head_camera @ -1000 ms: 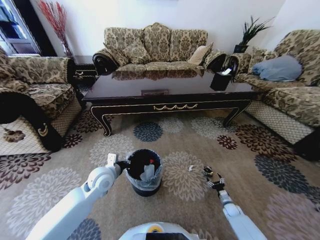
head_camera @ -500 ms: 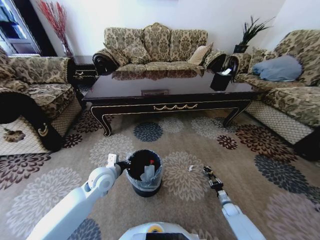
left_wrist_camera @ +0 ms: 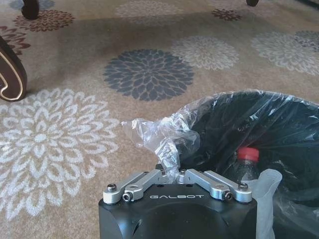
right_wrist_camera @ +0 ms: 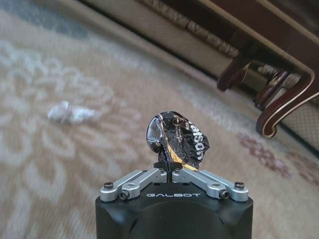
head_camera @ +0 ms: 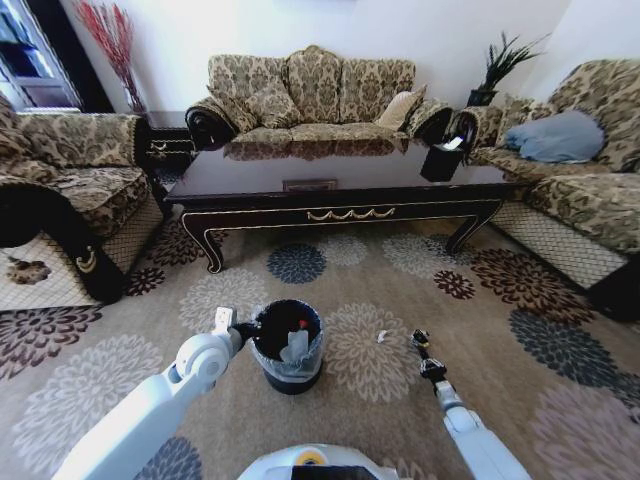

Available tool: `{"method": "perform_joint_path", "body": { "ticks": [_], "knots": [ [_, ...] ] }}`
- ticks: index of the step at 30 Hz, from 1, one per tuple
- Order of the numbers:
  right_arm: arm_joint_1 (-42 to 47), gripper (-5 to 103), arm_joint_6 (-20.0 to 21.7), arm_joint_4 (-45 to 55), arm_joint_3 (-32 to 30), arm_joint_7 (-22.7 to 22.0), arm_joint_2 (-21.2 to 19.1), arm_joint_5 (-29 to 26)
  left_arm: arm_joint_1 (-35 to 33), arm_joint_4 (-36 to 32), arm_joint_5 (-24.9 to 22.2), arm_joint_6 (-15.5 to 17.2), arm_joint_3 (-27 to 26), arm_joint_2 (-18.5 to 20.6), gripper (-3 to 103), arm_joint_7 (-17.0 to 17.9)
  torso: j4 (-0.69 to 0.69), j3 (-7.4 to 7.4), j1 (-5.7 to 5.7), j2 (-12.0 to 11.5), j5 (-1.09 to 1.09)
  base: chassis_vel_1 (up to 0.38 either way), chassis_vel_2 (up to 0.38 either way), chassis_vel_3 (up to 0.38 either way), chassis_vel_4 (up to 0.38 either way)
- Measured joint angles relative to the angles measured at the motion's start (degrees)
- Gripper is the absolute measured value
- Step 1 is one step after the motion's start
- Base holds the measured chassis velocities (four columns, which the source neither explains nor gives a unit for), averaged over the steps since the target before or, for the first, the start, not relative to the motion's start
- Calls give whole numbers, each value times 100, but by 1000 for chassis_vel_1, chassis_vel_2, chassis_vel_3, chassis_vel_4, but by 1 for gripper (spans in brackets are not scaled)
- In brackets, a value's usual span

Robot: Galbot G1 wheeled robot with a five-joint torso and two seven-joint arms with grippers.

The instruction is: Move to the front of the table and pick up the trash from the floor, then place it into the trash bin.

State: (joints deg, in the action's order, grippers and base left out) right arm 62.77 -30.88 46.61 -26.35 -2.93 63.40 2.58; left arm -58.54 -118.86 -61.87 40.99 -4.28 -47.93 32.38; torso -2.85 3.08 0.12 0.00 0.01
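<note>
Your right gripper (right_wrist_camera: 171, 172) is clamped on the dark wrapper (right_wrist_camera: 177, 140); the paper scrap (head_camera: 381, 336) lies at its ten o'clock. Your left gripper (left_wrist_camera: 172, 173) pinches the trash bin (head_camera: 287, 343) liner (left_wrist_camera: 159, 135).

"GALBOT" on both hands (left_wrist_camera: 178, 172) (right_wrist_camera: 173, 171)

dark wrapper (right_wrist_camera: 177, 139) in right gripper (right_wrist_camera: 171, 169) | paper scrap (head_camera: 382, 336) on floor (head_camera: 520, 340) | bottle (left_wrist_camera: 245, 164) in bin (head_camera: 287, 345)

My right claw (right_wrist_camera: 171, 168) pinches a shiny black wrapper (right_wrist_camera: 177, 140) with white letters. The black bin (left_wrist_camera: 259, 134) has a clear bag and a red-capped bottle (left_wrist_camera: 245, 164). Beige carpet (head_camera: 520, 320) shows navy, maroon and cream flowers.
</note>
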Motion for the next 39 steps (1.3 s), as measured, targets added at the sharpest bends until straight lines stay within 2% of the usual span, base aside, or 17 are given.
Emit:
{"method": "perform_joint_path", "body": {
  "ticks": [2, 3, 5, 6, 7, 8, 10, 12, 13, 16, 17, 21, 27, 31, 38, 39],
  "knots": [
    [440, 0, 171, 806, -49, -67, -109, -242, 113, 44, -5, 3, 70, -15, 4, -27, -1, 0, 0, 0, -2, 0, 0, 0, 0],
    [440, 0, 171, 806, -49, -67, -109, -242, 113, 44, -5, 3, 70, -15, 4, -27, -1, 0, 0, 0, -2, 0, 0, 0, 0],
    [958, 0, 312, 1765, -97, -112, -209, -438, 269, 97, -20, 3, 212, -42, 4, -50, -6, 0, 0, 0, 2, 0, 0, 0, 0],
    [1238, 0, 395, 2342, -131, -115, -263, -522, 353, 121, -22, 3, 327, -68, 4, -55, -2, -1, 0, 0, 0, 0, 0, 0, 0],
    [1461, 0, 472, 2791, -159, -115, -307, -610, 435, 146, -23, 3, 430, -101, 4, -61, -3, -1, 0, 0, -2, 0, 0, 0, 0],
    [1461, 0, 472, 2791, -159, -115, -307, -610, 435, 146, -23, 3, 430, -101, 4, -61, -3, -1, 0, 0, -2, 0, 0, 0, 0],
    [1907, 0, 644, 3684, -173, -103, -386, -792, 559, 218, 21, 3, 606, -209, 4, -54, -3, -1, -1, 0, -2, 0, 0, 0, 0],
    [2067, 0, 691, 4057, -173, -95, -396, -829, 602, 248, 28, 2, 673, -262, 4, -38, -3, -1, -1, 0, -1, 0, 0, 0, 0],
    [2301, 0, 748, 4537, -180, -76, -392, -853, 694, 312, 34, -4, 774, -324, 4, -29, 2, -1, -1, 0, -2, 0, 0, 0, 0],
    [2962, 0, 879, 5628, -221, -45, -321, -892, 972, 540, 71, -36, 1065, -447, 4, -8, -1, -1, -1, 0, 0, 0, 0, 0, 0],
    [2962, 0, 879, 5628, -221, -45, -321, -892, 972, 540, 71, -36, 1065, -447, 4, -8, -1, -1, -1, 0, 0, 0, 0, 0, 0],
    [3702, 0, 977, 6875, -235, -20, -290, -824, 1433, 747, -17, -54, 1554, -659, 4, 19, -3, -1, -1, 0, 0, 0, 0, 0, 0],
    [4131, 0, 1108, 7909, 2, -151, -234, -571, 1816, 878, -140, -28, 2015, -901, 4, 170, -2, -1, 0, 1, -1, 0, 0, 0, 0],
    [4324, 0, 1107, 8127, 143, -60, -221, -513, 1947, 990, -346, -28, 2166, -1022, 4, 310, -1, -1, -1, 0, -1, 0, 0, 0, 0],
    [4437, 0, 950, 8007, 243, 81, -202, -270, 2117, 1031, -380, -23, 2493, -1270, 4, 471, -2, 0, -1, 0, -1, 0, 0, 0, 0],
    [4430, -2, 945, 7969, 267, 82, -173, -235, 2138, 1015, -380, -16, 2543, -1303, 4, 498, -3, 0, -1, 0, -1, 0, 0, 0, 0]
  ]
}}
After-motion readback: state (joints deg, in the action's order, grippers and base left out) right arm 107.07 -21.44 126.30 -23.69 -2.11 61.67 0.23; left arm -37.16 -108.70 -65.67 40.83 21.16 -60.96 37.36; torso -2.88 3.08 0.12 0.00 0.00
